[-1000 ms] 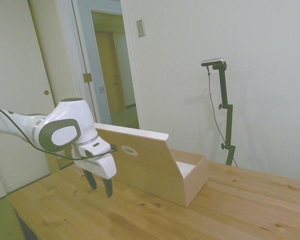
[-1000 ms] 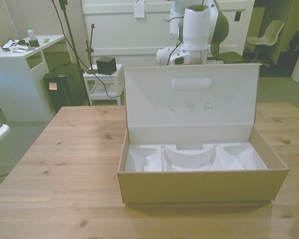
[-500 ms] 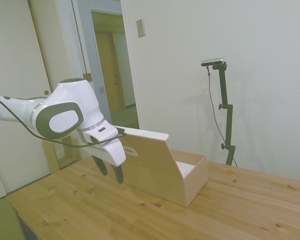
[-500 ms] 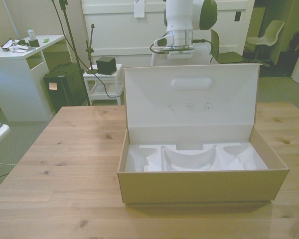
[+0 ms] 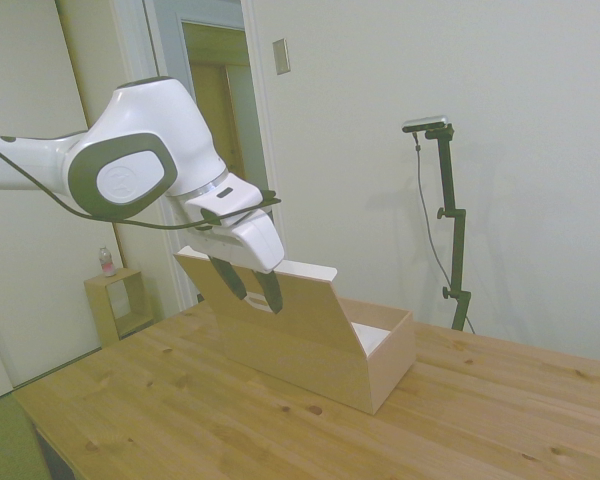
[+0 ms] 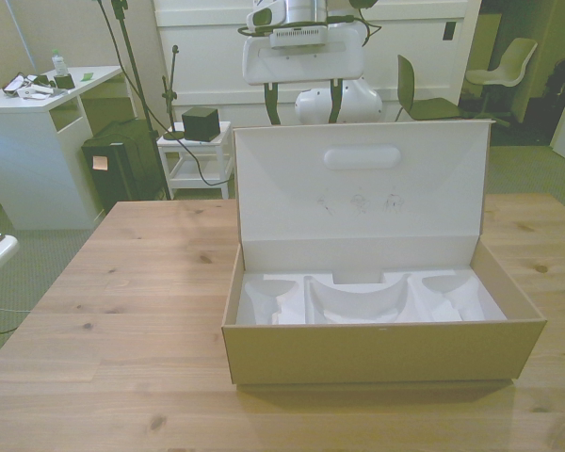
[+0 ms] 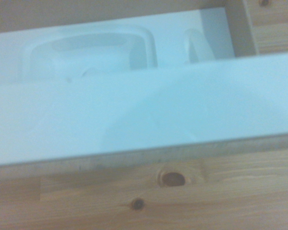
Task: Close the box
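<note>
On the wooden table [image 6: 122, 311], the box [image 6: 381, 348] sat open, its hinged lid [image 6: 358, 193] raised near upright with the oval handle cutout [image 6: 362, 156] close to its top edge. The white arm [image 5: 130, 170] reached in at lid height; the gripper [image 5: 257, 293] hung behind the lid's outer face, fingers pointing down and spread apart, grasping nothing. In the front view the fingers [image 6: 272, 104] showed above the lid's top edge, toward 11 o'clock from the cutout. Contact with the lid could not be told. The wrist view, blurred, looked down over the lid's top edge [image 7: 134, 155] into the pale moulded insert [image 7: 91, 48]. Bare tabletop lay toward 9 o'clock from the box in the front view.
</note>
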{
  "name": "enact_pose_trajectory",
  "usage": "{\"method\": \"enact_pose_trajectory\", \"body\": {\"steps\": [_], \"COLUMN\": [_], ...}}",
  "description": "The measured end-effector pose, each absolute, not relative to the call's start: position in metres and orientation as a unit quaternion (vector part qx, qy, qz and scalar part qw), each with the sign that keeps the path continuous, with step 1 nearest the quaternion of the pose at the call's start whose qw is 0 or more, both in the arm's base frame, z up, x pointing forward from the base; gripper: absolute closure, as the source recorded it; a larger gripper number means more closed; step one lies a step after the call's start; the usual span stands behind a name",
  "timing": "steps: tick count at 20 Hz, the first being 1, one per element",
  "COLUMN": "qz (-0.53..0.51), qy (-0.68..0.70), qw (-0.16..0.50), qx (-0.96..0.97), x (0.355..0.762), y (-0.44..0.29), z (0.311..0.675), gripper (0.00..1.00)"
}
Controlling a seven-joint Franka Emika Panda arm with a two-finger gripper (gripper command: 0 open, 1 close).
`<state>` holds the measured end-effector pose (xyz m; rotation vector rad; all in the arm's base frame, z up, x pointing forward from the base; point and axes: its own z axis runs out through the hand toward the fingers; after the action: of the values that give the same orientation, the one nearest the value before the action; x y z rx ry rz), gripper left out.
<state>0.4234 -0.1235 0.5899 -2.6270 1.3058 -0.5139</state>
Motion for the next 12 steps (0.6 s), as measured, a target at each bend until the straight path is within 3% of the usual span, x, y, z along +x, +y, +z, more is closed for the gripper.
{"method": "enact_pose_trajectory", "body": {"steps": [12], "qz": [-0.178], "qy": [0.460], "qw": [0.091], "qx": [-0.865], "x": [0.529], "y": [-0.172], "z": [0.574], "gripper": [0.00]}}
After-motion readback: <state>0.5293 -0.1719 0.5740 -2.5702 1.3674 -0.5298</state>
